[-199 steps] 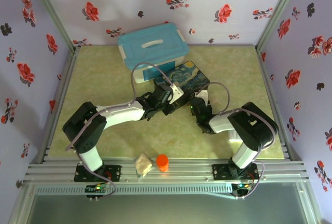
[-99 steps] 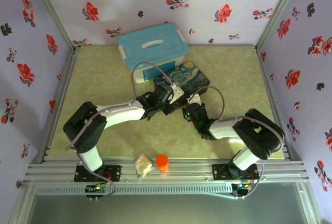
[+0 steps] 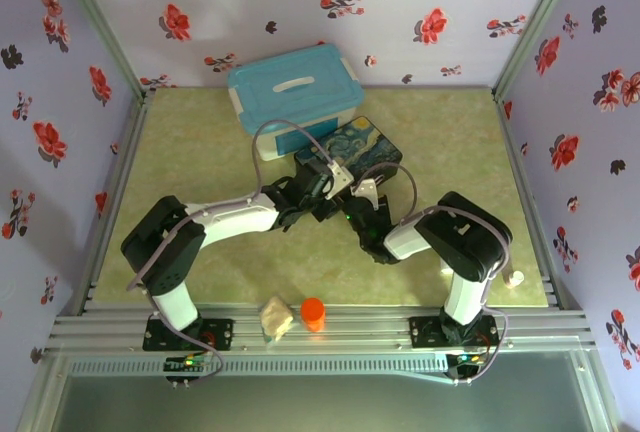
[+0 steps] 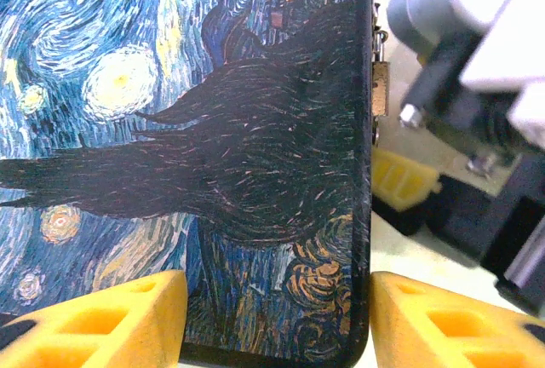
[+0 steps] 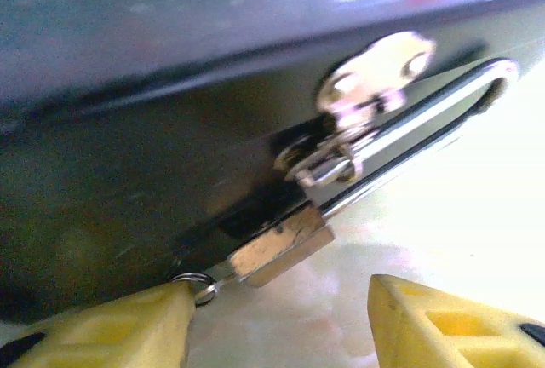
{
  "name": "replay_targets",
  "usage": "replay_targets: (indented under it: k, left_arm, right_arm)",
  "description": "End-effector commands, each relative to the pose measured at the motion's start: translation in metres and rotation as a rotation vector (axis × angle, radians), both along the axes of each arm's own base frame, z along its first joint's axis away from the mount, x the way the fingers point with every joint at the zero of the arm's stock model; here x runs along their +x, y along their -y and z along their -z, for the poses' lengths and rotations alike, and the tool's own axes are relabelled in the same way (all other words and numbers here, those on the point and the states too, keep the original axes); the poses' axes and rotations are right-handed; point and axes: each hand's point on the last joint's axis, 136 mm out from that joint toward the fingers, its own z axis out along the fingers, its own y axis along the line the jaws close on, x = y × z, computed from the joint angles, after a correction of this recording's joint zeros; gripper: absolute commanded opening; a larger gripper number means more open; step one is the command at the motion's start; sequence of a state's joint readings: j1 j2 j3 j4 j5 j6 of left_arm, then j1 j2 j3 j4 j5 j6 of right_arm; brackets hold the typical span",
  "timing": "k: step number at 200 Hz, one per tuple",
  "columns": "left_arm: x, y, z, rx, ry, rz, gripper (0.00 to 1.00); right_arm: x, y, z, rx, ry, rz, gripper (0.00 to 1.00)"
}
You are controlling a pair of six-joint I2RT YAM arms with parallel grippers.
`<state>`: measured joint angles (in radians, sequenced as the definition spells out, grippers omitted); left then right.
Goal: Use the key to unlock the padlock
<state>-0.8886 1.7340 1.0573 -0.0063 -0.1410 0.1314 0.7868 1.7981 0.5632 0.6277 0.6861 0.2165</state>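
Right pincer (image 5: 277, 325): its two yellow fingers are wide apart and hold nothing. I think it is open so the key can fit in between.
Padlock (image 5: 281, 253): right in front of the right pincer's gap. It is hooked through the clasp (image 5: 375, 74) on the side of the painted box (image 4: 213, 129).
Key (image 5: 203, 284): a thin bit with a little ring pokes out of the padlock's end, right against one finger of the right pincer. It looks pushed into the keyhole, but it is blurry.
Left pincer (image 4: 277, 321): fingers apart at the box's corner, with the lid just ahead of them. I cannot tell if they touch it. My guess is it is there to stop the box sliding on the tabletop (image 3: 200, 152).
Next job: pinch the key and turn it.
Watch out: the key is tiny and could slip.
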Motion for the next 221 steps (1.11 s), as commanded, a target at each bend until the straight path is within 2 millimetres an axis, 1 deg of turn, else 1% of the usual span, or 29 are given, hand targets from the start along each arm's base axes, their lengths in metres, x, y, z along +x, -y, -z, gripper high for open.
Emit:
replay_targets:
  k: [1, 39, 65, 74, 87, 105, 125, 131, 150, 155, 172, 180, 189, 199, 209, 213, 221]
  left_arm:
    - [-0.050, -0.050, 0.083, 0.240, -0.261, 0.023, 0.56]
    - [-0.052, -0.050, 0.085, 0.239, -0.271, 0.027, 0.56]
    - [-0.054, -0.048, 0.086, 0.233, -0.279, 0.036, 0.55]
    - [-0.054, -0.048, 0.086, 0.232, -0.280, 0.038, 0.55]
    - [-0.054, -0.048, 0.086, 0.233, -0.280, 0.037, 0.55]
    - [-0.053, -0.047, 0.085, 0.232, -0.281, 0.038, 0.55]
    - [-0.053, -0.046, 0.085, 0.231, -0.281, 0.038, 0.55]
    - [-0.053, -0.045, 0.085, 0.231, -0.282, 0.038, 0.55]
    - [-0.053, -0.045, 0.085, 0.232, -0.283, 0.039, 0.55]
    - [-0.053, -0.045, 0.085, 0.232, -0.282, 0.039, 0.55]
    - [-0.051, -0.045, 0.081, 0.217, -0.277, 0.024, 0.55]
    - [-0.049, -0.045, 0.077, 0.203, -0.268, 0.018, 0.55]
    - [-0.048, -0.044, 0.072, 0.182, -0.259, 0.010, 0.55]
    - [-0.044, -0.042, 0.061, 0.141, -0.241, -0.009, 0.57]
    - [-0.040, -0.038, 0.046, 0.092, -0.225, -0.028, 0.59]
    - [-0.039, -0.036, 0.040, 0.073, -0.218, -0.035, 0.60]
    - [-0.036, -0.031, 0.024, 0.025, -0.202, -0.045, 0.61]
  right_arm:
    - [0.016, 0.016, -0.018, -0.017, 0.076, 0.109, 0.54]
    - [0.018, 0.039, -0.017, 0.015, 0.063, 0.155, 0.52]
    - [0.026, 0.052, -0.016, 0.102, 0.056, 0.178, 0.48]
    - [0.028, 0.055, -0.019, 0.120, 0.064, 0.184, 0.47]
    - [0.030, 0.052, -0.024, 0.141, 0.077, 0.166, 0.46]
    - [0.028, 0.031, -0.028, 0.211, 0.075, 0.054, 0.46]
    - [0.020, 0.020, -0.033, 0.344, 0.090, -0.011, 0.46]
    - [0.019, 0.021, -0.036, 0.383, 0.106, -0.008, 0.46]
    - [0.016, 0.033, -0.042, 0.499, 0.129, 0.032, 0.45]
    - [0.016, 0.035, -0.042, 0.507, 0.124, 0.038, 0.45]
    - [0.014, 0.030, -0.042, 0.477, 0.080, 0.007, 0.47]
    - [0.012, 0.031, -0.039, 0.463, 0.052, 0.014, 0.47]
    - [0.009, 0.033, -0.041, 0.462, 0.048, 0.016, 0.47]
    - [0.007, 0.040, -0.048, 0.462, 0.074, 0.037, 0.49]
    - [0.007, 0.051, -0.052, 0.452, 0.076, 0.081, 0.54]
    - [0.007, 0.055, -0.057, 0.454, 0.075, 0.100, 0.55]
    - [0.009, 0.062, -0.062, 0.458, 0.050, 0.133, 0.58]
